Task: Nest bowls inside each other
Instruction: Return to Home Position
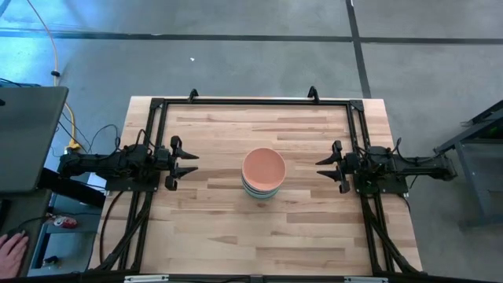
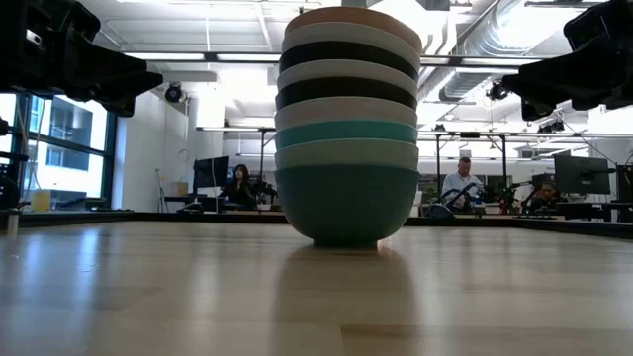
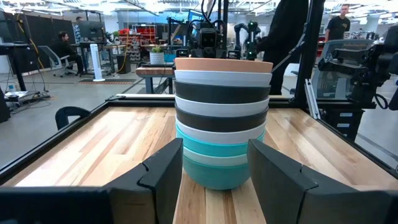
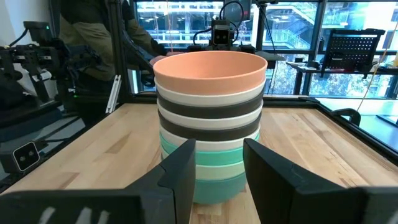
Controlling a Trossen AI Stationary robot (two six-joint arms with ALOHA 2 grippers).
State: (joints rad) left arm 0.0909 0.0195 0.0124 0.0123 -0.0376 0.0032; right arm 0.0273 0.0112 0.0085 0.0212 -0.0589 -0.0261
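Note:
The bowls stand nested in one upright stack (image 1: 263, 173) on the middle of the table, the bottom teal bowl (image 2: 346, 203) resting on the wood by its base. Above it come teal, mint, white and black bowls, with the salmon-pink bowl (image 4: 210, 68) on top. My left gripper (image 1: 187, 163) is open at the table's left side, well clear of the stack (image 3: 221, 118). My right gripper (image 1: 326, 168) is open at the right side, also apart from the stack. Both point level toward the stack.
A dark metal frame (image 1: 251, 101) runs along the table's far edge and both sides. Bare wood (image 1: 236, 236) lies all around the stack. A person's hand (image 1: 12, 250) shows off the table at the near left. People sit at desks in the room beyond.

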